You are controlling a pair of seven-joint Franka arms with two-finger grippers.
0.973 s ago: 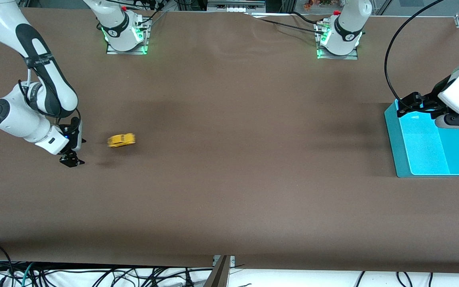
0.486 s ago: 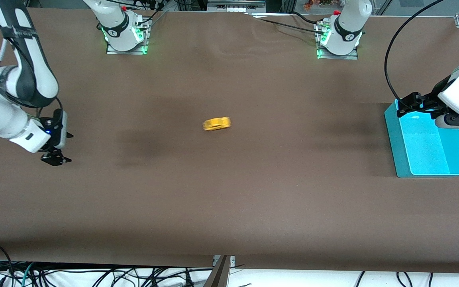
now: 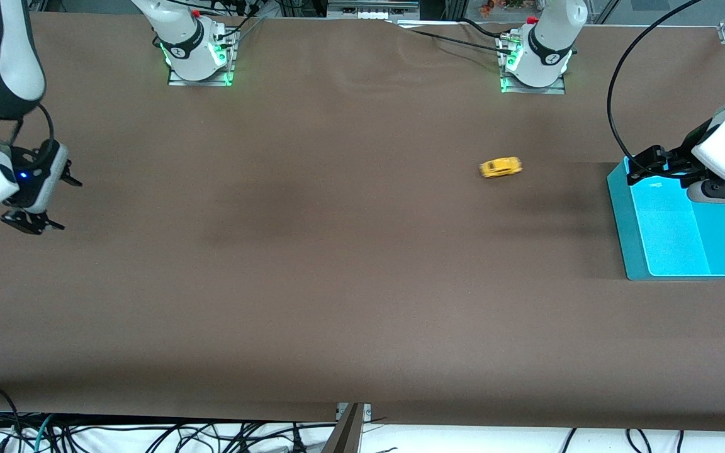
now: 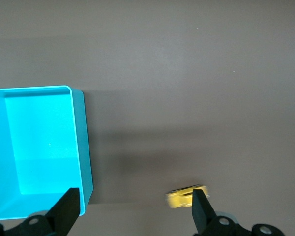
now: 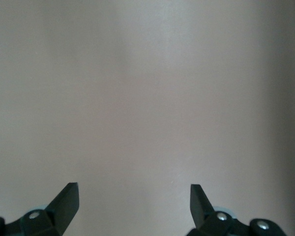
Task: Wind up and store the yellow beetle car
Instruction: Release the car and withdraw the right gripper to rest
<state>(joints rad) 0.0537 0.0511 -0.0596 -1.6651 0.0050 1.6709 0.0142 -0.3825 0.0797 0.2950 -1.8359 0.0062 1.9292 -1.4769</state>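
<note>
The yellow beetle car [image 3: 500, 167] stands on its wheels on the brown table, blurred, a short way from the cyan bin [image 3: 618, 217] on the side toward the right arm's end. My left gripper [image 3: 652, 165] hangs open over the bin's corner and holds nothing. In the left wrist view the car [image 4: 183, 197] shows beside one fingertip [image 4: 200, 206] of the left gripper [image 4: 135, 199], with the bin's wall [image 4: 85, 147] near the other. My right gripper [image 3: 54, 201] is open and empty at the right arm's end of the table. The right wrist view has bare table under the right gripper [image 5: 132, 194].
Both arm bases [image 3: 197, 50] [image 3: 535, 60] stand along the table edge farthest from the front camera. A black cable [image 3: 614, 94] loops above the bin. Cables hang below the table's near edge [image 3: 211, 437]. The cyan bin's inside shows nothing in it.
The car has rolled from beside the right gripper across the table toward the cyan bin. The right gripper has drawn away toward its end of the table. The left arm has not moved.
</note>
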